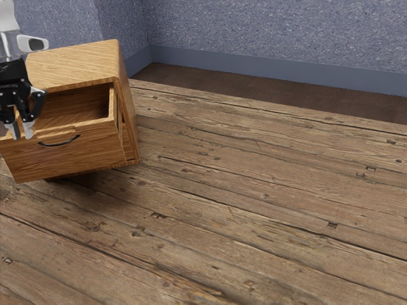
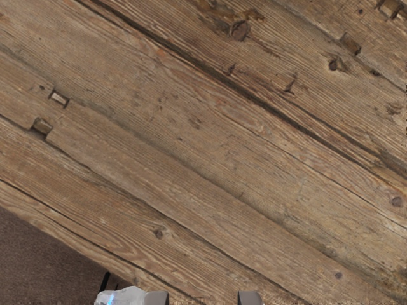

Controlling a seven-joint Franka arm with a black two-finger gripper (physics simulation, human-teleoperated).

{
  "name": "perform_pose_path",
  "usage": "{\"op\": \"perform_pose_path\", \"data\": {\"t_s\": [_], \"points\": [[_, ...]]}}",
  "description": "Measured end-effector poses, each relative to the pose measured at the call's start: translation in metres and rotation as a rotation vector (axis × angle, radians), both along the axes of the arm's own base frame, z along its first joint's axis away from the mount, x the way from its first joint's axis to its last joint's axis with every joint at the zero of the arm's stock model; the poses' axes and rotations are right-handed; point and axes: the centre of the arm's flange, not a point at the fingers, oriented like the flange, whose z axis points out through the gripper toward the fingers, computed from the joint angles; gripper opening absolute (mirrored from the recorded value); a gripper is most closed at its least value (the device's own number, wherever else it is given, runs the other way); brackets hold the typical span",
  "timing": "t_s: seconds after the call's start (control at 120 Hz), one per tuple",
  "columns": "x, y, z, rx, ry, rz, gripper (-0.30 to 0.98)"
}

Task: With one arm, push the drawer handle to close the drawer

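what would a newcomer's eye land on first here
First, the wooden cabinet at the exterior view's left, its drawer standing open, with a curved dark handle on the front. Then the black gripper, open, seen near the drawer front's upper edge.

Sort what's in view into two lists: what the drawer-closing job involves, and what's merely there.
For the job:
- open drawer
- its dark handle
- wooden cabinet
- my gripper

Merely there:
- wooden planks
- speckled wall
- blue skirting
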Motion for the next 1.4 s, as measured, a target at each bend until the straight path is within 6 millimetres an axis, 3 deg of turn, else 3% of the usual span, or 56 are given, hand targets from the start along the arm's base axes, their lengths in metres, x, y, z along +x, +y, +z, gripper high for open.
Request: {"op": "perform_pose_path", "data": {"t_s": [0.167,0.35,0.433,0.667,1.4], "points": [[-0.010,-0.010,-0.024,-0.039,0.043,0.048,-0.05],[-0.005,-0.019,-0.072,-0.065,0.073,0.098,-0.08],[0.000,-0.016,-0.085,-0.053,0.053,0.129,-0.09],[0.013,-0.009,-0.100,0.040,-0.029,0.174,-0.10],[0.041,0.005,-0.104,0.258,-0.299,0.209,-0.10]]}}
